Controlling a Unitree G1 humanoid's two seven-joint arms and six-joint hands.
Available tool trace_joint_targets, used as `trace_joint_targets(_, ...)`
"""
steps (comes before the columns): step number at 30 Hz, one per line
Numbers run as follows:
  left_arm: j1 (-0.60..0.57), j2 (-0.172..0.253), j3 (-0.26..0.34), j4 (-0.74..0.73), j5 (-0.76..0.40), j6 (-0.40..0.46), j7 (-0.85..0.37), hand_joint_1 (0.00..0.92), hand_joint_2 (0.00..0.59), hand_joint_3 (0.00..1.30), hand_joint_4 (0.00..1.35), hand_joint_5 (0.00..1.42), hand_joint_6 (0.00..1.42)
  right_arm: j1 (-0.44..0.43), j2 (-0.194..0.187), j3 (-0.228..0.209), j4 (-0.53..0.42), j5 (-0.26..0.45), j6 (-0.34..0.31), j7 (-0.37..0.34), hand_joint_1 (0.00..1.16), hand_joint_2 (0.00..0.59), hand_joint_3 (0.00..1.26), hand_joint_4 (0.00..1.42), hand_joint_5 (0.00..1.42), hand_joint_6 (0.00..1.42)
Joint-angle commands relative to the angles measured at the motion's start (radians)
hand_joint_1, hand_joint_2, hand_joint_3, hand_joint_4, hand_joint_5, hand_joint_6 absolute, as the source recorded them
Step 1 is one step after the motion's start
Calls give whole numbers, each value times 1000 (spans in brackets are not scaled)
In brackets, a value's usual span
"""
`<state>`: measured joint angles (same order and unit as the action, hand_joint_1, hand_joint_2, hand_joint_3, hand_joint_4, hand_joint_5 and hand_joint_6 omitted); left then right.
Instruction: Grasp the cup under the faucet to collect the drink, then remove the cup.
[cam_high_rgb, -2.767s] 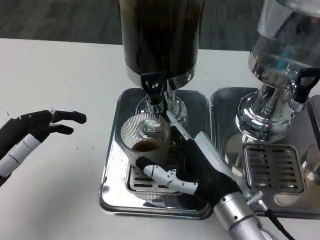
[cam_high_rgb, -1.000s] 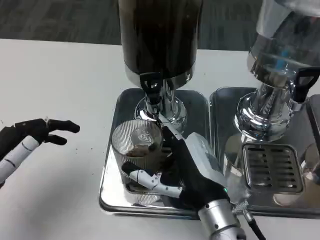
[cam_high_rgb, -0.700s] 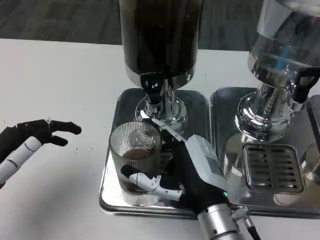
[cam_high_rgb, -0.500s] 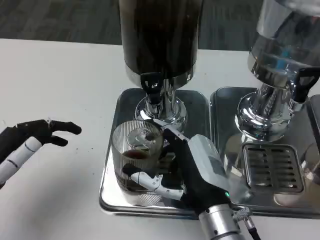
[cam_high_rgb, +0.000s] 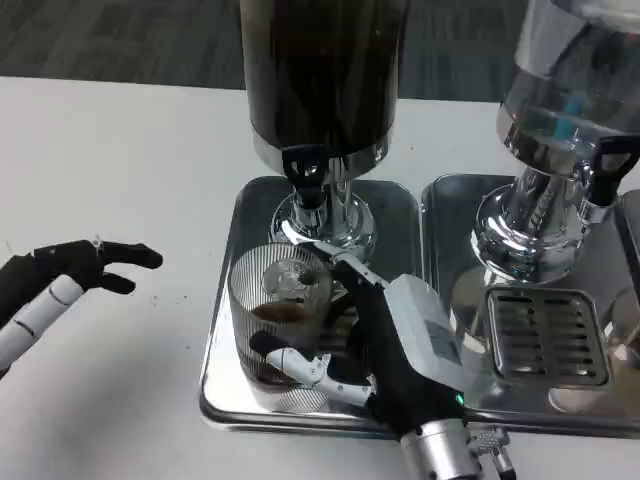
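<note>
A: Starting with the big things: what stands on the white table (cam_high_rgb: 110, 150)?

B: Two drink dispensers. The dark dispenser (cam_high_rgb: 322, 80) holds a brown drink and stands on a steel drip tray (cam_high_rgb: 222, 330); its black faucet (cam_high_rgb: 306, 172) points down toward the tray. Just beside it, to the robot's right, is a clear dispenser (cam_high_rgb: 565, 110) on a second steel tray (cam_high_rgb: 600, 270) with a slotted grille (cam_high_rgb: 545, 338).

A: And the right hand?

B: The right hand (cam_high_rgb: 385, 335) reaches in from the bottom of the view and grips the ribbed glass cup (cam_high_rgb: 278, 305). One finger (cam_high_rgb: 305, 365) wraps around the near side of the cup, low down; others (cam_high_rgb: 340, 262) lie along the far side, near the rim. So the hand is closed around the cup, touching it on both sides.

A: Where is the cup exactly?

B: Over the first tray, in front of the faucet and a little toward the robot, seemingly upright. A small amount of brown drink sits in its bottom. Whether the cup's base touches the tray I cannot tell.

A: The left hand?

B: The left hand (cam_high_rgb: 60, 280) is well apart from the trays, over the table at the left edge. Its black fingers are stretched out toward the dispenser, slightly apart, and hold nothing
</note>
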<state>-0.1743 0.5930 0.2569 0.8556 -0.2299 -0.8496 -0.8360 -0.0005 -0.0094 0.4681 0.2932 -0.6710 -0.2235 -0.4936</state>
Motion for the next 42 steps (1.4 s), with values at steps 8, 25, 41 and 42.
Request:
trace_joint_targets(8,-3,10,-13,-8,12,-3,5,0,195,447,323,205,377,44,-11,-44,-71,8,-25,-36,599,224,386,478,709,1051)
trace_joint_targets(25,-34,-9,-61,6,24,-24,-2,0,183,435,318,205,377,88,-17,-98,-138,4,-18,-44,617,233,445,523,766,1082)
trace_joint_targets(41,-44,-11,-107,5,65,-92,15,0,183,357,213,168,357,135,-36,-131,-218,-1,9,-34,667,237,462,550,791,1100)
trace_joint_targets(42,-43,-10,-109,5,69,-98,19,0,182,355,211,166,356,137,-37,-132,-221,0,10,-33,668,236,462,550,791,1100)
